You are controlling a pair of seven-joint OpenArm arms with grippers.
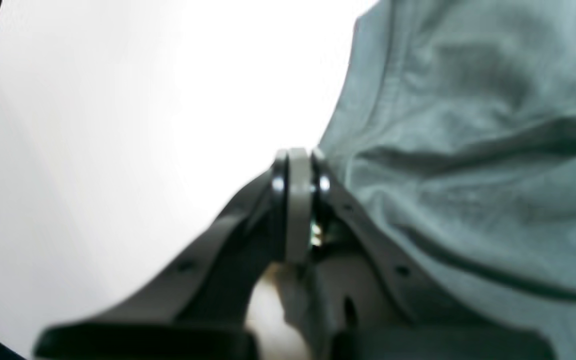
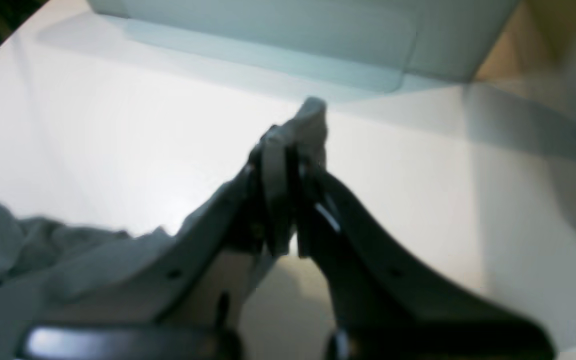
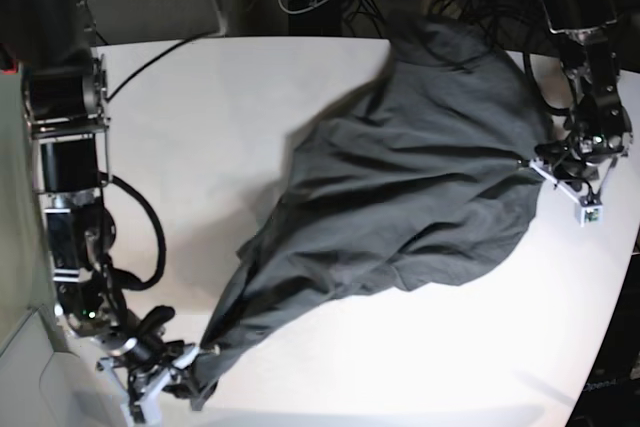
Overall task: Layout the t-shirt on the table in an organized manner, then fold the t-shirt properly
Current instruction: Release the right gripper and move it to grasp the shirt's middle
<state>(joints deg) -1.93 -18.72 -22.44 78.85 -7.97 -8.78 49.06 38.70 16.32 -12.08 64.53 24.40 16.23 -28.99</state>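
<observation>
Tools first: my left tool (image 1: 298, 165) is pinched tight on a thin fold of the t-shirt (image 3: 420, 177) at its edge, and my right tool (image 2: 293, 150) is clamped narrow on another bit of the same cloth, a grey tuft poking out past the tips. In the base view my right tool (image 3: 185, 372) sits at the near corner and my left tool (image 3: 560, 162) at the far side, with the shirt strung diagonally between them across the white surface (image 3: 220, 127). The cloth is limp and light, I'd say: it sags, bunches and wrinkles in the middle instead of holding a shape. One end spills toward the back rim of the surface. It should slide easily on this smooth top, so I reckon corners and hems are the places to hold. Which corners I have, I cannot tell.
</observation>
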